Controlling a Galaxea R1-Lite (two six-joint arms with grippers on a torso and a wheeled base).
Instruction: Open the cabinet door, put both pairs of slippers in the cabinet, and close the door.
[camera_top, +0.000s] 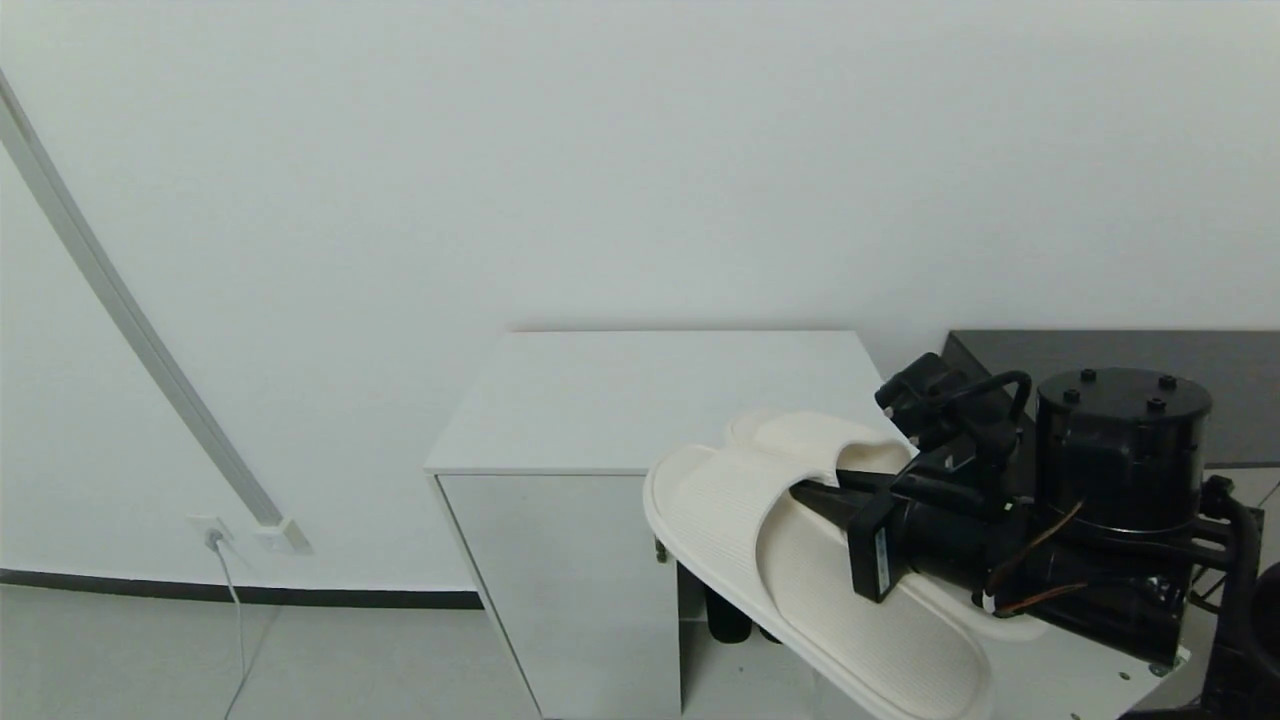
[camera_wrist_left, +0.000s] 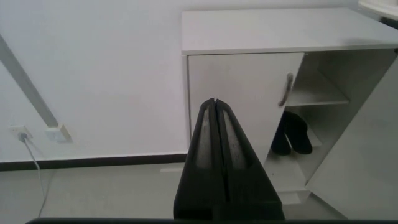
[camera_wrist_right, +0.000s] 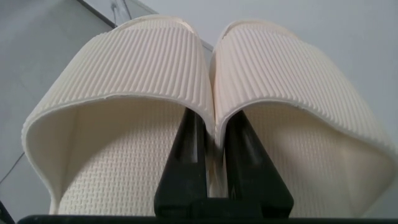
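A pair of white ribbed slippers is held side by side in the air in front of the white cabinet. My right gripper is shut on their touching inner edges, one finger inside each slipper. The cabinet's right door stands open, and its left door with a metal handle is closed. A pair of black slippers stands upright on the lower shelf inside. My left gripper is shut with nothing in it, held in the air facing the cabinet front.
A dark table stands right of the cabinet. A wall socket with a cable and a slanted grey conduit are on the wall at left. Bare floor lies left of the cabinet.
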